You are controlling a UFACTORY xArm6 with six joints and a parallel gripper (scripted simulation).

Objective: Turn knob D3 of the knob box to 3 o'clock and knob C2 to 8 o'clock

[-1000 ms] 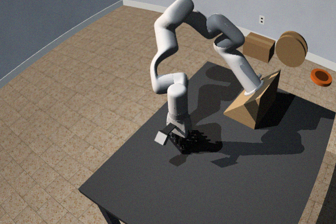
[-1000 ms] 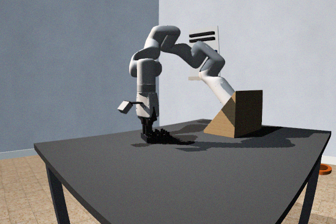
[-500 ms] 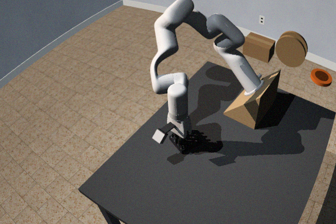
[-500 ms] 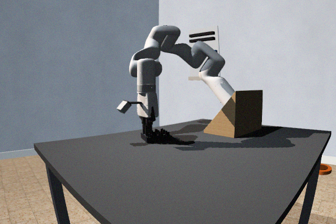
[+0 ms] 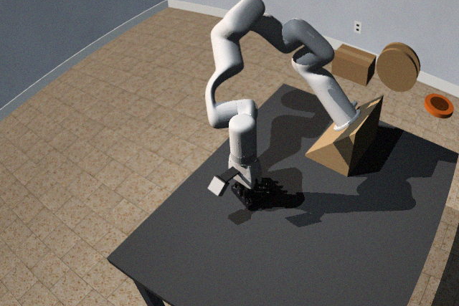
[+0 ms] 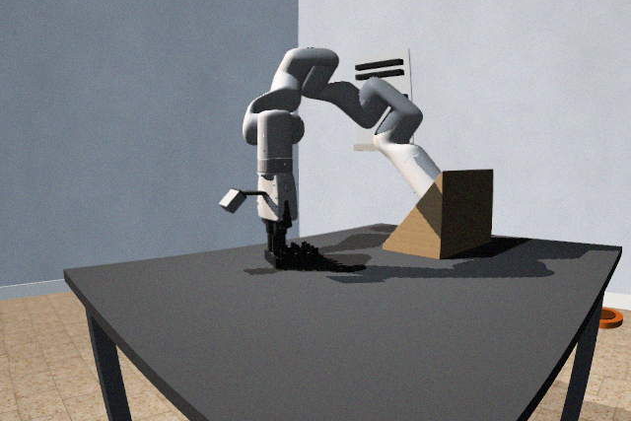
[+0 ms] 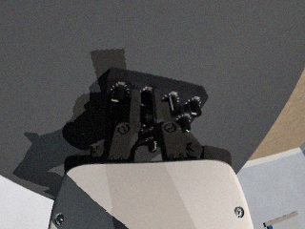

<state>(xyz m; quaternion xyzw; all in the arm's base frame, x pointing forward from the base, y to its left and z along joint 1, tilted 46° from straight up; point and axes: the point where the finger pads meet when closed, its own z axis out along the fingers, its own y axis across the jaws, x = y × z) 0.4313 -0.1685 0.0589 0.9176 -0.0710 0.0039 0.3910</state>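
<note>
Hand (image 7: 148,129) closed around a knob (image 7: 148,98) on knob box (image 7: 191,92), labels unreadable.

The top view looks down from high and afar; the exterior looks level, nearer; both share the dark grey desk (image 5: 333,251); the wrist view looks closely down the end effector (image 7: 148,129).

Our arm (image 5: 226,54) rises from its base, bends over in a high arch, and the last link hangs straight down. Our gripper (image 7: 148,129) points downward with the fingers closed narrowly on a knob (image 7: 148,97), the wrist camera sticking out sideways.
</note>
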